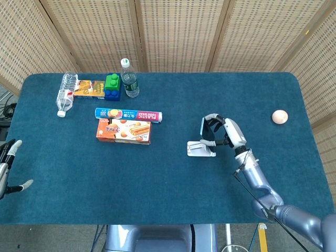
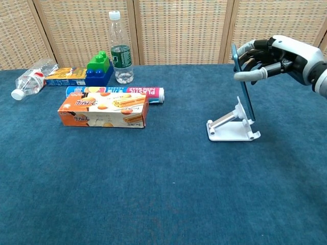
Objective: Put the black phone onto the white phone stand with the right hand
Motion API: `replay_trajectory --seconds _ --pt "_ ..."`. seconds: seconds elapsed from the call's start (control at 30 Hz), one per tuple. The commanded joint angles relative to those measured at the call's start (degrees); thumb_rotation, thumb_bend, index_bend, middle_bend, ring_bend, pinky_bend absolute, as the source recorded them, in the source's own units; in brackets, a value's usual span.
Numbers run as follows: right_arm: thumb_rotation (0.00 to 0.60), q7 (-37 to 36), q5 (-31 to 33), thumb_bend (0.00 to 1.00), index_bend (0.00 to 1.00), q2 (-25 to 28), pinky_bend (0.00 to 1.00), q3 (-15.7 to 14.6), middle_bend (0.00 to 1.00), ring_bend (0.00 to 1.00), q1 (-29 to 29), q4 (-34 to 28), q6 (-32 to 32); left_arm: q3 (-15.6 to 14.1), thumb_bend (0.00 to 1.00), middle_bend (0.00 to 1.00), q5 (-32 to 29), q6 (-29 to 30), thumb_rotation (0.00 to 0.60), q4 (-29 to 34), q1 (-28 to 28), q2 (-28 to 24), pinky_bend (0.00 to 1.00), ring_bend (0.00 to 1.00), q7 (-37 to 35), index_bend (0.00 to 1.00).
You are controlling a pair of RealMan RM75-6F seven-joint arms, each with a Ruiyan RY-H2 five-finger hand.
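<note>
Holding black phone (image 2: 243, 84) upright in right hand (image 2: 271, 56), fingers clamped on top edge, just over white phone stand (image 2: 232, 124). Letting go early: phone may tip, slide off, push stand.

2 bottles (image 2: 120, 48) (1 lying (image 2: 32, 77)), toy blocks (image 2: 99, 69), biscuit box (image 2: 103, 111), plastic-wrap box (image 2: 116, 93), ball (image 1: 280, 116)

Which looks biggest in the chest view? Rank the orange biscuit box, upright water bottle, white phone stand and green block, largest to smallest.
1. Orange biscuit box, though it also lies nearer the camera than the bottle.
2. Upright water bottle.
3. White phone stand, close to the bottle in apparent size, so unsure.
4. Green block, clearly smallest.
</note>
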State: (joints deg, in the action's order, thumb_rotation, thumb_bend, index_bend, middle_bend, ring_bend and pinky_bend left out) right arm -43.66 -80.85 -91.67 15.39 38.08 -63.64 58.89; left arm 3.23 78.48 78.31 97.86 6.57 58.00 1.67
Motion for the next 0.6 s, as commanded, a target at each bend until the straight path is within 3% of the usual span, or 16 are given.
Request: replay_trajectory --seconds 0.03,0.6 --pt "0.600 0.5 -1.4 0.31 0.47 -1.2 0.49 -1.0 0.53 0.51 -0.1 1.3 1.6 0.0 0.00 0.00 0.0 0.1 0.600 0.0 0.0 0.0 0.00 0.00 0.1 0.00" --pt "0.600 0.2 -2.2 0.31 0.47 -5.0 0.49 -2.8 0.53 0.51 0.5 6.7 2.8 -0.1 0.00 0.00 0.0 0.1 0.600 -0.2 0.0 0.0 0.00 0.00 -0.3 0.00"
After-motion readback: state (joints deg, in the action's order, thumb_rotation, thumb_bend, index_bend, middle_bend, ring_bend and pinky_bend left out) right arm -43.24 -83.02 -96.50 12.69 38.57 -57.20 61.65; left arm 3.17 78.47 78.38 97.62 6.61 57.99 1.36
